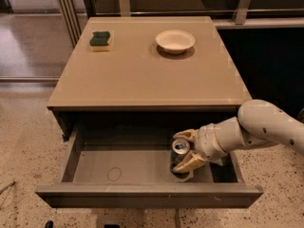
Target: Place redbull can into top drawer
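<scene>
The top drawer [142, 195] is pulled open below the tan tabletop, with a faint ring mark [114, 174] on its grey floor. The redbull can [179, 147] stands upright on the drawer floor at the right, silver top up. My gripper [186, 149] reaches in from the right. One tan finger [185, 135] is behind the can and the other finger [189, 163] is in front of it, spread open around its upper part.
A white bowl [175, 41] sits at the back right of the tabletop [142, 75]. A green and yellow sponge [100, 40] lies at the back left. My white arm [266, 127] crosses the drawer's right side. A dark cabinet stands to the right.
</scene>
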`<state>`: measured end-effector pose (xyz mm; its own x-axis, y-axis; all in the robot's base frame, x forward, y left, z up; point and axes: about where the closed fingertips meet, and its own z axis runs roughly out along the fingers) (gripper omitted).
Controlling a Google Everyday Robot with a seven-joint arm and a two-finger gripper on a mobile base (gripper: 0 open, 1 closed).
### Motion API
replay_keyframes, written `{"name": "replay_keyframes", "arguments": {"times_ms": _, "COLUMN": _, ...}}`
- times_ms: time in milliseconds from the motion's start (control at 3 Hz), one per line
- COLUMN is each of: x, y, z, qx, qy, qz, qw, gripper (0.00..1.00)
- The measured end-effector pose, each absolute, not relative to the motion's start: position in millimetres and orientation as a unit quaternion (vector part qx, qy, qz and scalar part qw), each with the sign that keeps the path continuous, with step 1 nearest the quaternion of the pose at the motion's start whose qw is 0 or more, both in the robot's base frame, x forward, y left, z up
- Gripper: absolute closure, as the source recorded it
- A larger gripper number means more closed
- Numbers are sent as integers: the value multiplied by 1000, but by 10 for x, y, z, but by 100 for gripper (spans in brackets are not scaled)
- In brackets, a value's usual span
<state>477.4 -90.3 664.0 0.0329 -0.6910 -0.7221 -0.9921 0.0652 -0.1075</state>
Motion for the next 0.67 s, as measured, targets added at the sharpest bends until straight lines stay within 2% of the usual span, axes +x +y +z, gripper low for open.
{"name": "replay_keyframes", "arguments": {"times_ms": 333, "x": 4774, "y": -902, "z": 6640, "qx": -643, "qy": 655, "qz": 234, "qw": 322, "gripper": 0}}
{"name": "replay_keyframes", "arguments": {"times_ms": 667, "x": 4774, "y": -902, "z": 6640, "qx": -643, "qy": 655, "qz": 234, "qw": 322, "gripper": 0}}
